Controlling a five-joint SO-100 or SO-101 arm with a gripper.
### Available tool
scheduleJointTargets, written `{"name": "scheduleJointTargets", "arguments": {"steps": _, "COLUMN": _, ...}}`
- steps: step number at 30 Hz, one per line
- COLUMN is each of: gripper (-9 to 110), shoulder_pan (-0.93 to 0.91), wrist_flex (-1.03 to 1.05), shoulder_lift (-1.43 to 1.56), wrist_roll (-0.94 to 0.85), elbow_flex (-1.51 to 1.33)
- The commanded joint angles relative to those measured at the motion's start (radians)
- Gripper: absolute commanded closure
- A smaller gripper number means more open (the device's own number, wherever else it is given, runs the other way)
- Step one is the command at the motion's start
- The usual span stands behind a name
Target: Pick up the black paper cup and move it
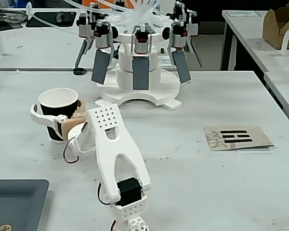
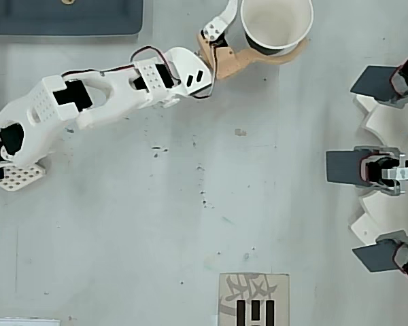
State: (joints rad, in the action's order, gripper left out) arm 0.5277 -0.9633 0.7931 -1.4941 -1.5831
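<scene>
- Fixed view: cup point(image 1: 58, 112) stands upright on the tabletop point(image 1: 192, 159), left of the arm point(image 1: 114, 159). Tool point(image 1: 58, 115) sits around it, white finger point(image 1: 41, 118) curving across the near wall, tan finger point(image 1: 76, 115) at its right side; fingers apart, contact cannot be confirmed.
- Overhead view: cup point(image 2: 275, 26) at the top edge, white inside visible. Tool point(image 2: 265, 30) brackets it, tan finger point(image 2: 258, 58) below the rim, white finger point(image 2: 223, 16) left.
</scene>
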Motion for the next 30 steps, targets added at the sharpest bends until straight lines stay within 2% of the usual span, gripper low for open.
{"name": "scheduleJointTargets", "arguments": {"steps": 1, "gripper": 77, "shoulder_pan": 0.005, "wrist_flex": 0.003, "shoulder_lift": 0.025, "wrist_roll": 0.008, "elbow_flex": 0.061}}
{"name": "scheduleJointTargets", "arguments": {"steps": 10, "gripper": 84, "shoulder_pan": 0.005, "wrist_flex": 0.003, "shoulder_lift": 0.025, "wrist_roll": 0.008, "elbow_flex": 0.063}}
{"name": "scheduleJointTargets", "arguments": {"steps": 30, "gripper": 92, "shoulder_pan": -0.002, "wrist_flex": 0.040, "shoulder_lift": 0.098, "wrist_roll": -0.011, "elbow_flex": 0.017}}
